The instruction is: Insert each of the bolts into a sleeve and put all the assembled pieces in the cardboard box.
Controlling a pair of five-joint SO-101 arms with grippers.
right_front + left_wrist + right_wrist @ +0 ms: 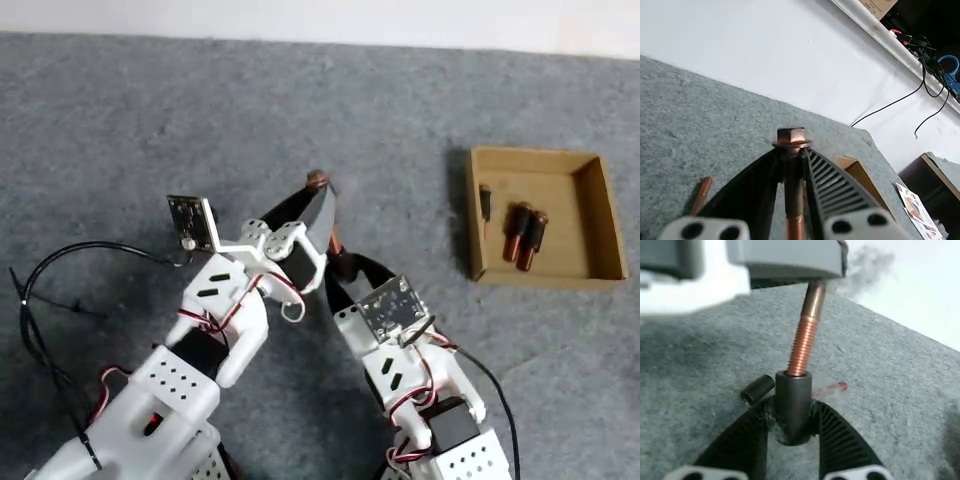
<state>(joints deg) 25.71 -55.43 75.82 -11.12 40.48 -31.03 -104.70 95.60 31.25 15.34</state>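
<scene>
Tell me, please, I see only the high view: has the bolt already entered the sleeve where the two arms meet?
Observer: Barely. The right wrist view shows the tip of the bolt in the mouth of the sleeve, with most thread outside.
Operator: Who holds what?
Observer: The left claw is shut on the bolt just under its head; the right claw is shut on the sleeve.
Operator: Are parts left outside the box?
Observer: One loose sleeve and one loose bolt lie on the carpet.
</scene>
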